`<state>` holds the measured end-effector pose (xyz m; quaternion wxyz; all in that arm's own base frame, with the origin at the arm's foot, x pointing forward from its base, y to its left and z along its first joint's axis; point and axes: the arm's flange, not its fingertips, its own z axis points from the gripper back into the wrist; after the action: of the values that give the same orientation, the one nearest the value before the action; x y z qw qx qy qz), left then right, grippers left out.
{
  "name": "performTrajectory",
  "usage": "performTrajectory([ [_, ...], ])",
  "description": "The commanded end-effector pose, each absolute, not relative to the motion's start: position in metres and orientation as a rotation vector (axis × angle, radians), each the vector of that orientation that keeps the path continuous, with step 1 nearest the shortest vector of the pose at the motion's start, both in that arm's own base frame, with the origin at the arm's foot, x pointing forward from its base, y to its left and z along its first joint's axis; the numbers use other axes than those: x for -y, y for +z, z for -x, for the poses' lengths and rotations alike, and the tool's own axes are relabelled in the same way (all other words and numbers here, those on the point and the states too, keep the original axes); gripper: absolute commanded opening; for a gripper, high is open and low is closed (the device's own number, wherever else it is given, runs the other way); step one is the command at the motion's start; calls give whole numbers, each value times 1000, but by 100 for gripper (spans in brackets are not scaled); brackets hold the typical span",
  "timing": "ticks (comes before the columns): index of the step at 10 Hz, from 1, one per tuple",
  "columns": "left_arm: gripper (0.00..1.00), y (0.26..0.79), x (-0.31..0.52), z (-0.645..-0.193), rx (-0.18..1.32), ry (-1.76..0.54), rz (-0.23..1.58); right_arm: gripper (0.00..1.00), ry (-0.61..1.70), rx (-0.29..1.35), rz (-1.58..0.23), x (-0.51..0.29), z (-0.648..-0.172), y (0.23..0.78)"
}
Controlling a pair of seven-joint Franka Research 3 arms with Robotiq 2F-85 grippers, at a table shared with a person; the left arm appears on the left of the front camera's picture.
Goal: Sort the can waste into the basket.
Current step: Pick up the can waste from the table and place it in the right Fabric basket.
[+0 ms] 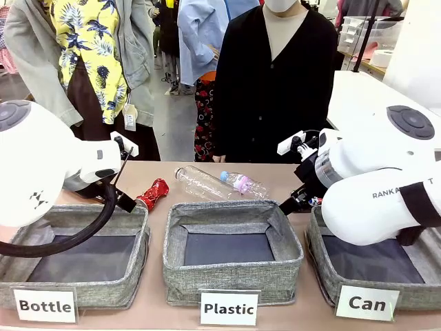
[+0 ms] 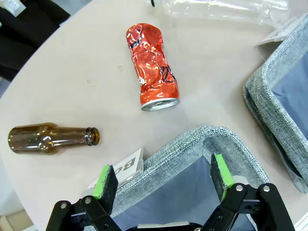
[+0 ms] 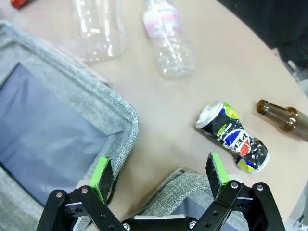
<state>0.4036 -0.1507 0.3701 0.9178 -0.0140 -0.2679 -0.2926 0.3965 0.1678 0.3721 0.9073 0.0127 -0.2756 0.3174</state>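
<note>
- both pairs of my fingers stand spread wide, with nothing between the pads. my left gripper (image 2: 163,175) hangs over a corner of the "bottle" bin (image 2: 192,137), and my right gripper (image 3: 159,173) hangs over a corner of the basket (image 3: 179,179) carded "can".
- the pepsi can (image 3: 233,137) lies on its side on the table (image 3: 159,125), just beyond that basket corner and off to one side of my right fingers. a brown bottle (image 3: 284,115) lies near it but apart.
- the red can (image 2: 151,67) lies crushed on the table beyond my left fingers, between the "bottle" bin and a clear plastic bottle (image 2: 216,9). a second brown bottle (image 2: 48,139) lies well to its side.
- what shows of the basket's dark bottom is bare, so i judge nothing is sorted yet. the pepsi can is my nearest pick.
- to do it well, i should shift my right wrist over until the pads straddle the can across its length, then come straight down.
- i should close gently, since thin dented metal may buckle or slip.
- i should stay clear of the brown bottle and lift above the rim before letting go.
- the red can will need a long carry past the middle bin (image 1: 234,210).
</note>
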Motion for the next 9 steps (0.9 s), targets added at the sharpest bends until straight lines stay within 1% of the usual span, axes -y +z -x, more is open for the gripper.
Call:
performTrajectory([
  [1,100,370,151,-404,551,-602,29,100,655,569,-27,-168,-396,372],
  [4,100,370,151,-404,551,-602,29,100,655,569,-26,-168,-396,372],
  [5,100,370,151,-404,551,-602,29,100,666,574,-39,-164,-394,387],
  [6,100,391,154,-397,558,-627,102,100,670,568,-73,-159,-390,409],
  [7,100,426,155,-381,544,-629,207,100,624,561,-119,-149,-383,442],
  [8,100,460,152,-365,507,-554,296,100,547,546,-197,-138,-373,471],
  [9,100,487,143,-349,492,-527,378,100,488,530,-309,-122,-360,496],
])
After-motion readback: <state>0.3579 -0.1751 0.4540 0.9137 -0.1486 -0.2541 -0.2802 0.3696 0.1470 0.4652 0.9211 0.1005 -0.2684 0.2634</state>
